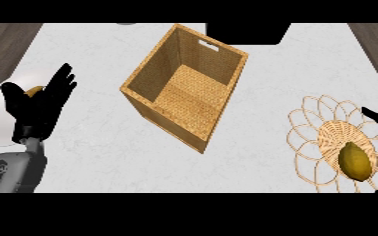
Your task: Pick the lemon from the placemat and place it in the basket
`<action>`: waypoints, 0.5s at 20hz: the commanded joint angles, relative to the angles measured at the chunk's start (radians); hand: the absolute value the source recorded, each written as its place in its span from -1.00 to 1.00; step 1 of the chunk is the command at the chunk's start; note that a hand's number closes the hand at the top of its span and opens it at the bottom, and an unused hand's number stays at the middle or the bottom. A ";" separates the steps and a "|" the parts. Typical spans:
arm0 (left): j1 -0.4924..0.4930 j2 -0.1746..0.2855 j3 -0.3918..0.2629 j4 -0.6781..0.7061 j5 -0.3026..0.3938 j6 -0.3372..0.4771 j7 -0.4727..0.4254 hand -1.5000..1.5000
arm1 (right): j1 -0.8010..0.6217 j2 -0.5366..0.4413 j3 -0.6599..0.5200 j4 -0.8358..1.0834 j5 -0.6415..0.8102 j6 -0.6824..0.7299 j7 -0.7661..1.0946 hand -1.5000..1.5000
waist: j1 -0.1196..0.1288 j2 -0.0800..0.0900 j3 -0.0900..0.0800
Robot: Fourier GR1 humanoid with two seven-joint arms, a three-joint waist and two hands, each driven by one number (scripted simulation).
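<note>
"Since the lemon is the thing to be moved, where does it lie?"

"On the woven middle of the round wicker placemat, at the lower right of the head view, close to the right edge. It is well apart from the basket, with pale counter between the two."

"Which way does it run?"

"Its long axis stands close to upright in the view, leaning a little — the upper end sits slightly to the left, the lower end slightly to the right, toward the view's lower edge. The lower end looks the more pointed of the two."

"And the basket?"

"Rectangular and woven, open at the top, in the middle of the counter. It is turned at an angle, so that one corner points toward the lower edge. A handle slot shows in its far wall, and its woven floor is in plain sight."

"The hands?"

"The left hand rests at the left edge, spread wide and pointing up, far from the lemon. Of the right hand only a dark sliver shows at the right edge, just above the lemon — whether it is spread or closed I cannot tell."
</note>
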 commanded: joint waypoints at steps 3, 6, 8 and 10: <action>0.000 0.006 0.061 -0.016 -0.011 -0.053 0.023 0.00 | -0.050 -0.026 -0.025 0.095 0.019 0.013 -0.063 -1.00 | 0.000 0.000 0.000; 0.012 -0.064 0.014 -0.052 -0.059 -0.002 0.025 0.00 | -0.032 -0.001 -0.016 0.047 -0.002 0.045 -0.069 -1.00 | -0.002 -0.001 0.000; -0.022 -0.056 0.041 0.033 -0.060 -0.019 -0.015 0.00 | 0.017 0.008 -0.014 0.069 0.000 0.029 -0.136 -1.00 | -0.005 0.000 0.000; -0.017 -0.068 0.019 0.020 -0.078 -0.029 -0.010 0.00 | -0.048 -0.024 0.007 0.202 0.045 -0.017 -0.225 -1.00 | 0.001 0.001 0.000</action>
